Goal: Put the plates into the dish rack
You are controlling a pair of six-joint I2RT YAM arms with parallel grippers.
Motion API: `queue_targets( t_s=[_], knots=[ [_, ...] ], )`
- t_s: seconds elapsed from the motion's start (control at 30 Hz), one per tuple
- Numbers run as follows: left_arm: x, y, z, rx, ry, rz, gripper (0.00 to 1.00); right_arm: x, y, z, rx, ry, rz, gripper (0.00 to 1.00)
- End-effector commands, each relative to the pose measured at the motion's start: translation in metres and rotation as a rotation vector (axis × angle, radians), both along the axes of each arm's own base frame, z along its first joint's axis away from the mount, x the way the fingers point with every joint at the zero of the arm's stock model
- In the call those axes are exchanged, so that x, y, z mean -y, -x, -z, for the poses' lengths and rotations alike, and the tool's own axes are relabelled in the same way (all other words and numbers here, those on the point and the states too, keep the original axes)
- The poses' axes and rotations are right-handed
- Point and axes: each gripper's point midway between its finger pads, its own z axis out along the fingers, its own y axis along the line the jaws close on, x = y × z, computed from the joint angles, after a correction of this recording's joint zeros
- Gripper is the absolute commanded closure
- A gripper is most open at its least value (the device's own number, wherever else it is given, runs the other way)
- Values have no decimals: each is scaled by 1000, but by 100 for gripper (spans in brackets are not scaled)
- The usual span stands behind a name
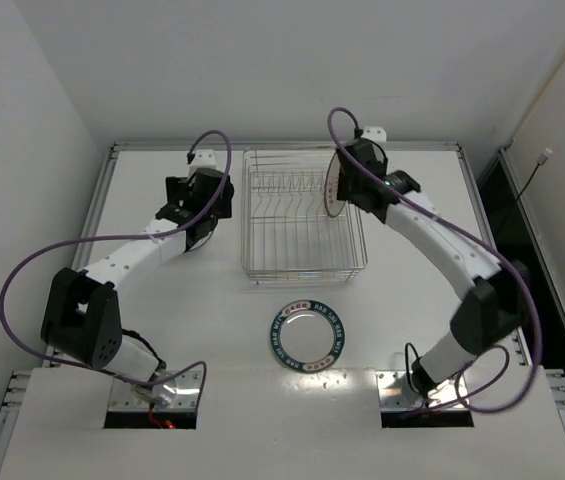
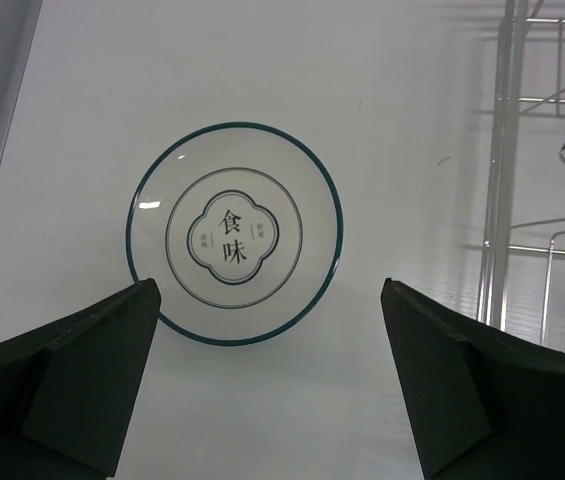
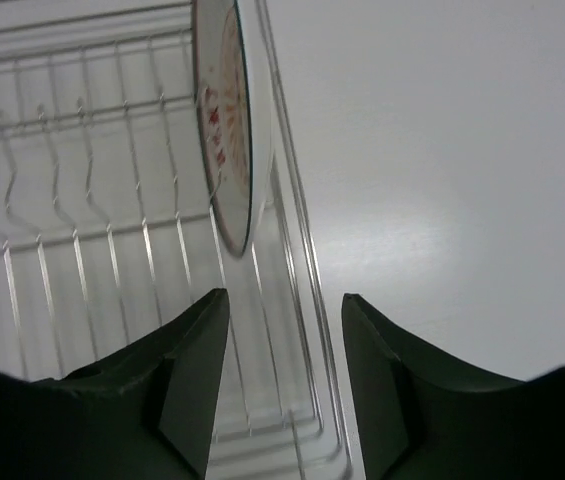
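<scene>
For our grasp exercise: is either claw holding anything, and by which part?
Nothing is held. The right claw stands open short of the upright plate; the left claw hangs open above the plate with printed characters.

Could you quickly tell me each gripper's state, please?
Left gripper: open, empty, above a teal-rimmed plate.
Right gripper: open, empty, facing the racked plate.

A white table [image 1: 202, 330] edged by a silver frame [image 1: 432, 146] sits between white walls [image 1: 262, 60], a black cable [image 1: 534, 175] beside it.
</scene>
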Motion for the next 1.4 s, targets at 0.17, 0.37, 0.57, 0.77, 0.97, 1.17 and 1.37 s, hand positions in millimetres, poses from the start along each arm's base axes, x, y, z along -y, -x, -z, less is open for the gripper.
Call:
queue_targets(
  t_s=[0.17,0.37,0.57,0.77,0.97,1.17,1.37],
  knots=[
    [-3,-8,31,-59,-67,-49,6,-59,137,7,-35,-421,-392,36],
    [-5,-17,83,-198,-155,-37,6,-60,199,63,-54,-549,-430,33],
    [-8,-24,132,-333,-189,-40,12,-61,192,55,-27,-498,-434,29],
    [-17,-18,174,-446,-282,-59,46,-62,189,59,-37,-475,-445,29],
    [-23,-16,195,-511,-341,-77,99,-63,186,73,-87,-470,-444,29],
    [-38,-22,141,-360,-346,-227,100,-64,185,73,-83,-485,-451,28],
    [-8,-36,-46,88,-145,-228,100,-63,183,77,-77,-546,-458,26]
  ],
)
